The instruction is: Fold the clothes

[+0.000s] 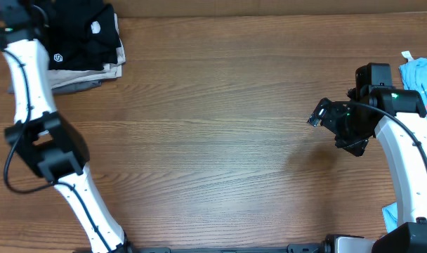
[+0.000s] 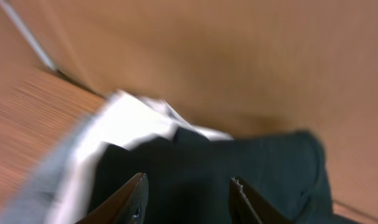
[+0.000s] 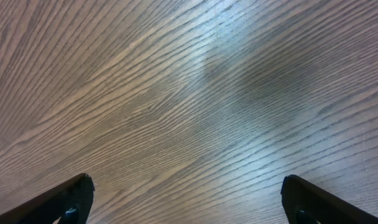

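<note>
Since the clothes [image 1: 79, 55] lay folded atop a pile [image 1: 76, 81] at the bench's [image 1: 220, 140] ten o'clock, folding seemed done, with the left pincer [image 2: 189, 199] half-open over them, seemingly empty, and the right pincer [image 3: 186, 180] wide open and empty at three o'clock.

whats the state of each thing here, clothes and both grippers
beige pieces: folded, stacked at the far left corner
black garment with white logo: folded, on top of them
light blue shirt: loose, unfolded, at the right edge
left gripper: jaws apart over black fabric, view blurred
right gripper: wide open, empty, over the table
</note>
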Controlling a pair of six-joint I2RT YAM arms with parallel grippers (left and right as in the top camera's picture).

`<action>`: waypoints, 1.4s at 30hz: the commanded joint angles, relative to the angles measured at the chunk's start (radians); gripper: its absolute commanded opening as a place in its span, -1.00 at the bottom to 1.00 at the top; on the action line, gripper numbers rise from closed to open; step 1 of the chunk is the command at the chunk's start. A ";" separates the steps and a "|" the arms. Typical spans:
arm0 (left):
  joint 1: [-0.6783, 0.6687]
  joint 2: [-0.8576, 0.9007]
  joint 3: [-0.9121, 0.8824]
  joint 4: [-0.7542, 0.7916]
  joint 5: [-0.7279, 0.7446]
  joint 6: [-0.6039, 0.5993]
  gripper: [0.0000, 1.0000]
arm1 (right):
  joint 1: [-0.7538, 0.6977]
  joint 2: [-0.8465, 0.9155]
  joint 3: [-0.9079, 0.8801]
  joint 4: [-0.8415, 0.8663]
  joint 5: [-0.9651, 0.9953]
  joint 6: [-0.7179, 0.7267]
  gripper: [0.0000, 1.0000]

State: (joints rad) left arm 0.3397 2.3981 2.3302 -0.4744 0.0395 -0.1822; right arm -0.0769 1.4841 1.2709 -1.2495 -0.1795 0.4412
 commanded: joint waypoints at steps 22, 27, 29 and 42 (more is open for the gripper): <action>-0.006 -0.032 0.253 -0.163 0.041 0.002 0.27 | 0.005 0.003 -0.001 0.014 -0.005 0.011 0.99; -0.020 -0.129 0.253 -0.282 0.060 0.002 0.47 | 0.005 -0.008 -0.001 0.075 0.002 0.046 0.87; -0.020 -0.174 0.253 -0.346 0.114 0.002 0.87 | 0.005 -0.029 0.000 0.096 0.016 0.061 0.85; -0.020 -0.341 0.248 -0.689 0.504 0.002 1.00 | 0.081 -0.498 -0.002 -0.020 0.266 0.064 0.80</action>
State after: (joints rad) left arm 0.3267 2.0701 2.5687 -1.1282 0.4648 -0.1844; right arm -0.0364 1.0962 1.2667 -1.2285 -0.0441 0.4984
